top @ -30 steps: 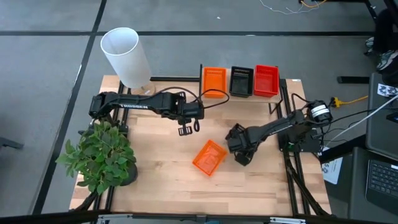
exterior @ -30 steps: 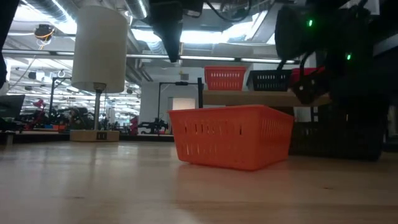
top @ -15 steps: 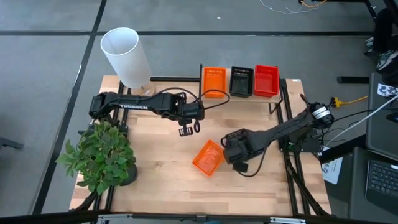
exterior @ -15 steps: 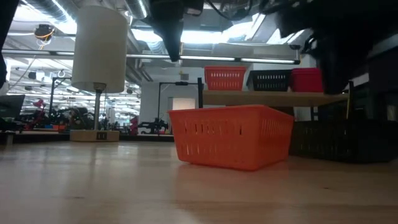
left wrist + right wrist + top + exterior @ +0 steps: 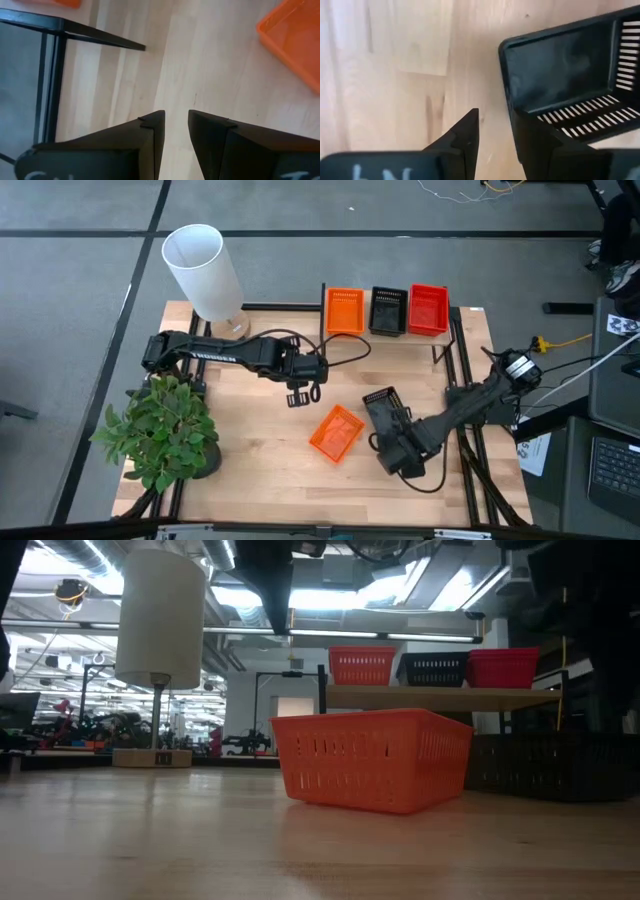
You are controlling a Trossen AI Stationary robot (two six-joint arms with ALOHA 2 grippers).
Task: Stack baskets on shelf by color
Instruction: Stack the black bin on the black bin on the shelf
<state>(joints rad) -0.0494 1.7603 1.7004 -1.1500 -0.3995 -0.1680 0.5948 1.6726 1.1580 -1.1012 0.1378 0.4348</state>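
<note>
The shelf [image 5: 388,330] at the table's far edge carries an orange basket [image 5: 345,310], a black basket [image 5: 388,310] and a red basket [image 5: 428,308], side by side. Another orange basket [image 5: 336,432] rests on its base mid-table, shown nearest in the low view [image 5: 370,770]. A black basket [image 5: 382,406] stands on the table to its right. My right gripper [image 5: 496,137] is open at this basket's near end, one finger outside its end wall [image 5: 508,85] and one over the inside; whether they touch, I cannot tell. My left gripper [image 5: 300,393] hovers open, pointing down, left of the orange basket.
A potted plant [image 5: 160,430] fills the near left corner. A white lamp [image 5: 205,270] stands at the far left. Black frame rails [image 5: 462,360] run along the right side. Bare wood lies along the near edge [image 5: 260,480].
My right gripper has swung from above the black basket toward the table's near edge and turned, so the basket now shows uncovered. In the low view the arm has cleared away from in front of the shelf and the black basket. The baskets have stayed put.
</note>
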